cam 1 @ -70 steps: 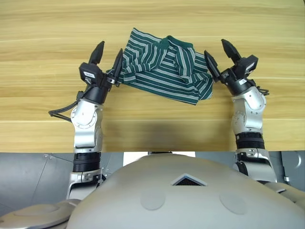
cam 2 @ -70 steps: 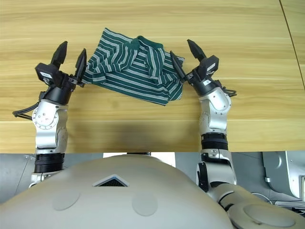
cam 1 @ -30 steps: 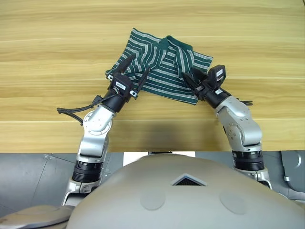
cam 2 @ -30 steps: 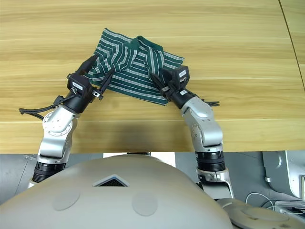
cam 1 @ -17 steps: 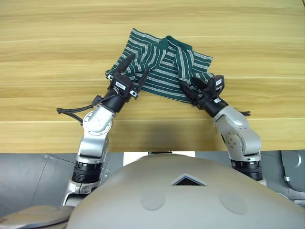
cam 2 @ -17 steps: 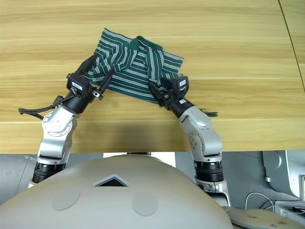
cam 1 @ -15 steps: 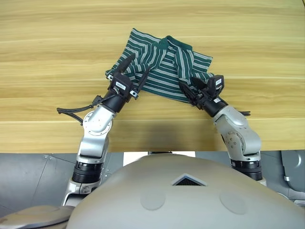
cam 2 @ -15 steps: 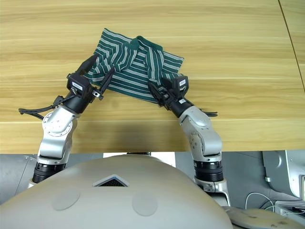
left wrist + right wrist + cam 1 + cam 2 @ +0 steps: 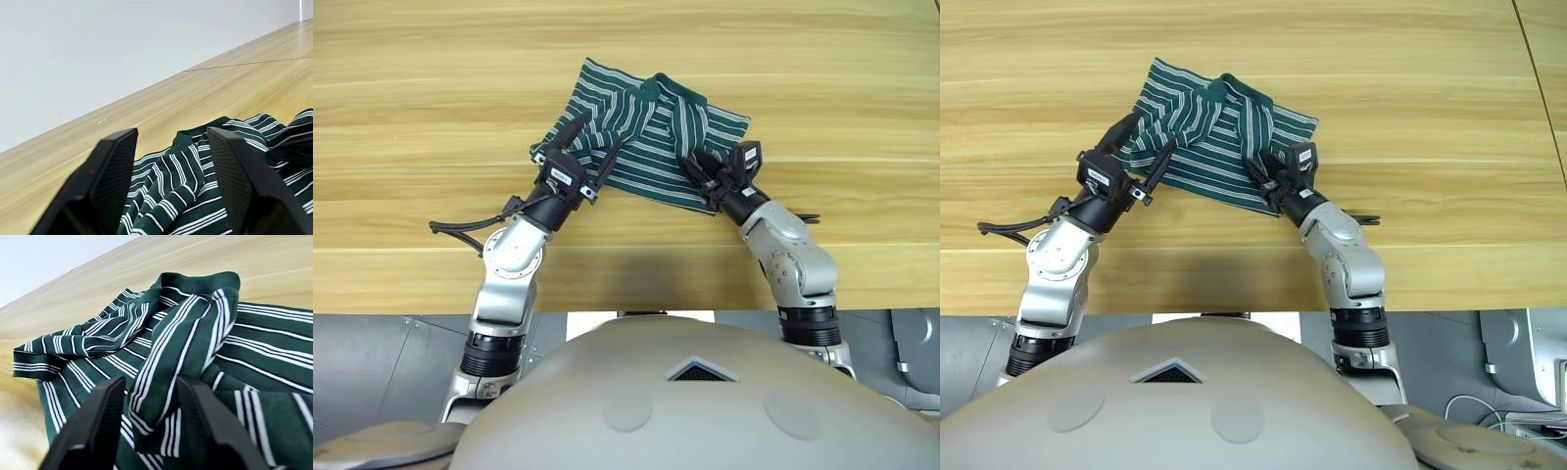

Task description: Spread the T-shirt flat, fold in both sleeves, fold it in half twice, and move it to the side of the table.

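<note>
The left end effector sits at the near left edge of the crumpled dark green, white-striped T-shirt. Its fingers are apart and straddle the cloth, placed to take a corner. The right end effector sits at the near right edge, fingers likewise apart, with a raised fold between them but not yet clamped. The garment lies bunched on the light wooden counter, collar on the far side. Spreading flat therefore appears to be the step in hand.
</note>
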Robot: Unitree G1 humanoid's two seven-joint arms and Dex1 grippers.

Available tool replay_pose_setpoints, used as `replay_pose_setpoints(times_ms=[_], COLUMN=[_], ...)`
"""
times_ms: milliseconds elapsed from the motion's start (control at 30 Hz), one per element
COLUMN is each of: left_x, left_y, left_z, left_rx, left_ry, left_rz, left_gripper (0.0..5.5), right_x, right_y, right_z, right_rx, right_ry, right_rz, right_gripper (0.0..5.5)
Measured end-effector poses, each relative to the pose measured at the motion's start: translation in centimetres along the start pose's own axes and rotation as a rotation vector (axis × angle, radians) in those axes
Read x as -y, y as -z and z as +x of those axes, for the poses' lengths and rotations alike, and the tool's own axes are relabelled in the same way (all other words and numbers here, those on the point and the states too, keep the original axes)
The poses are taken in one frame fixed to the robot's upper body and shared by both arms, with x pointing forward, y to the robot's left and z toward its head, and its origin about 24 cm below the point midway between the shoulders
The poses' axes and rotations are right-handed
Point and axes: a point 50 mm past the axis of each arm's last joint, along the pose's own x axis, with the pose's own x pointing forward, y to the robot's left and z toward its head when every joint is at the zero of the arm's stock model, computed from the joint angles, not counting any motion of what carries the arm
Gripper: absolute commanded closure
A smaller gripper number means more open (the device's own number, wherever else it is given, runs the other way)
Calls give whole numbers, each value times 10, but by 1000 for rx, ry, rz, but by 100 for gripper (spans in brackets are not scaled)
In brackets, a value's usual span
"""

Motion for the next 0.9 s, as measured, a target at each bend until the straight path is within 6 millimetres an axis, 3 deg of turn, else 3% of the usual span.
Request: replay_pose_setpoints(times_ms=[267,633,900], left_x=[0,-2,5], left_y=[-1,1,14], left_z=[-1,1,34], left_rx=[0,-21,-186], left_ry=[-3,3,153], left_rz=[0,-34,6], left_gripper=[300,300,300], right_x=[2,-4,-13], right_y=[-1,-10,-29], right_z=[-1,1,0], right_rx=[1,74,195], right_ry=[19,-4,-39], right_rz=[-88,-107,-124], right_gripper=[547,549,549])
